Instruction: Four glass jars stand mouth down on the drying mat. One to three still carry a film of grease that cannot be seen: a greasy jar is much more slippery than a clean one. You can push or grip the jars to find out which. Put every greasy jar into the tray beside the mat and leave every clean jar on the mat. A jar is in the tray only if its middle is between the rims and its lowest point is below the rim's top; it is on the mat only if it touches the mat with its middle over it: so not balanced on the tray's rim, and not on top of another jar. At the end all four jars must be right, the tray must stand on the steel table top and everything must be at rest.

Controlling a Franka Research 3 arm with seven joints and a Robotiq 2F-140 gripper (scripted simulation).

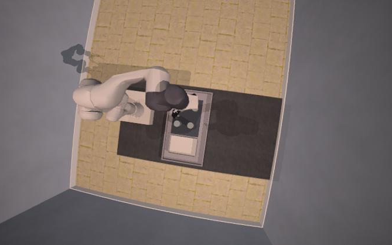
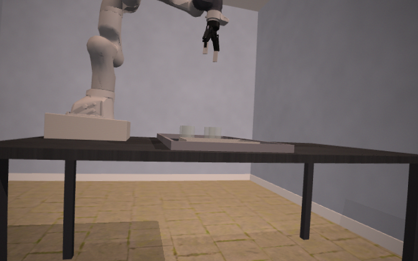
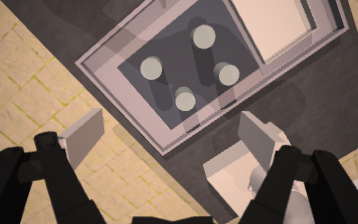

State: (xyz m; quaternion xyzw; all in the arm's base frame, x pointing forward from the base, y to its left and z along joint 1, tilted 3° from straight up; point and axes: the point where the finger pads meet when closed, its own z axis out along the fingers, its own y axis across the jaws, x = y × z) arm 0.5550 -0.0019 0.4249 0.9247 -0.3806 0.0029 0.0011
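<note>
Several glass jars stand mouth down on the dark drying mat (image 3: 177,55) (image 1: 182,131). In the wrist view they are a left jar (image 3: 151,68), a top jar (image 3: 203,36), a right jar (image 3: 228,74) and a near jar (image 3: 185,100). The top view shows only two jars (image 1: 177,123) (image 1: 190,125); the arm hides the others. The exterior view shows jars (image 2: 186,130) (image 2: 212,131) behind the rim. The pale tray (image 3: 275,25) (image 1: 182,145) (image 2: 223,140) beside the mat is empty. My gripper (image 3: 172,122) (image 2: 210,55) (image 1: 176,114) is open and empty, high above the mat.
The mat and tray lie on a grey steel top (image 3: 105,75) (image 2: 230,147) on a dark table (image 1: 245,136) (image 2: 204,157). The robot's pale base block (image 1: 137,112) (image 2: 87,128) (image 3: 230,175) stands beside the steel top. Tiled floor lies around the table.
</note>
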